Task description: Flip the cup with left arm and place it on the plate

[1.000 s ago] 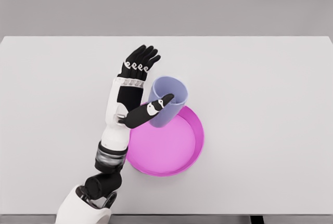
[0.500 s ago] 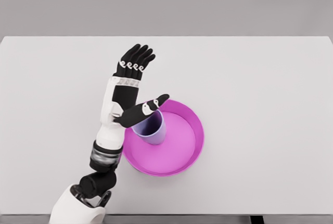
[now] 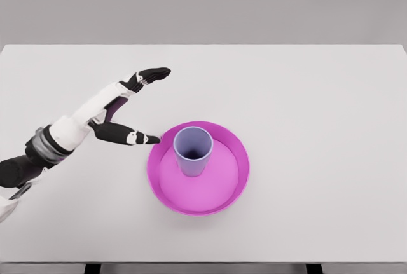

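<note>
**Cup upright on plate, left hand spread beside it**

The cup (image 3: pixel 193 151), pale lavender, stands upright with its open mouth facing up. It sits inside the plate (image 3: pixel 235 185), a magenta round dish with a raised rim, and occupies the rear-left part of the dish floor. The plate lies on the white table (image 3: pixel 318 109), slightly left of the table's middle and toward the near edge.

The left hand (image 3: pixel 121 112) is to the left of the plate, above the table surface. Its arm enters from the left edge of the picture. The hand holds nothing. The 4 fingers (image 3: pixel 149 75) are extended together and point to the right and away from the robot. The thumb (image 3: pixel 130 136) is splayed wide from them and points toward the plate, with its tip just beside the plate's left rim. Contact between thumb tip and rim cannot be determined. The hand is clear of the cup.
</note>
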### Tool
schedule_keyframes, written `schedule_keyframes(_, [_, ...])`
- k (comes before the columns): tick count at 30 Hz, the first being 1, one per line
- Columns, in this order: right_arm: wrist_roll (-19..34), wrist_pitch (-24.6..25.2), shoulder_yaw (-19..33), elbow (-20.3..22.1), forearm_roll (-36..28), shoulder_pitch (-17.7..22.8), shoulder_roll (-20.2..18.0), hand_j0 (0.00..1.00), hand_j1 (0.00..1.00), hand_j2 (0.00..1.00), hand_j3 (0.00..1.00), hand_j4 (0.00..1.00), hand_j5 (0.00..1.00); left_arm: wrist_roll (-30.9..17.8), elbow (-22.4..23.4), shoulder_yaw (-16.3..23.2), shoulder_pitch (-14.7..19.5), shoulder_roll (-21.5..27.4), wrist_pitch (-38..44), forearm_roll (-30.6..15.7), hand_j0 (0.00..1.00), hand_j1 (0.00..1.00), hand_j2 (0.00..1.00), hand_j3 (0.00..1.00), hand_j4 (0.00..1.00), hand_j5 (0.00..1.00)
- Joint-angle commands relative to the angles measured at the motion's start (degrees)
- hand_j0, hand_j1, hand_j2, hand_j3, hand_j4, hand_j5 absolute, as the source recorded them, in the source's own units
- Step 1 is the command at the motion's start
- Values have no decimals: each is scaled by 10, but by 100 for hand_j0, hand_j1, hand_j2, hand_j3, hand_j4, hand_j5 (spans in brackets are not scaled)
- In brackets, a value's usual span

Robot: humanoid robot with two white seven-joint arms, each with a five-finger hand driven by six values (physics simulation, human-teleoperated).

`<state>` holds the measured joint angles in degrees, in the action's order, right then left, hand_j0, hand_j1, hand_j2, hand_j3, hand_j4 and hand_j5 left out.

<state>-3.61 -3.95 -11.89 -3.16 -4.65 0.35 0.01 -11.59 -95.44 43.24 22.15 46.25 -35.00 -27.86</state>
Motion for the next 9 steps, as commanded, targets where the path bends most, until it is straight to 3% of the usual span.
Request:
schedule_keyframes(1, [0,0,0,0,0,0,0,100,100,100,100,100,100,-168,20,26,-1,64,0,-68,100,100,100,100,100,100])
schedule_keyframes(3, [0,0,-1,0,0,0,0,100,100,100,100,100,100,-229,20,25,-3,69,0,-117,100,100,100,100,100,100])
schedule_keyframes(7, [0,0,0,0,0,0,0,100,100,100,100,100,100,-234,50,3,8,89,0,-141,100,100,100,100,100,100])
schedule_keyframes(9, [0,0,0,0,0,0,0,100,100,100,100,100,100,-234,94,-25,10,101,0,-142,100,100,100,100,100,100])
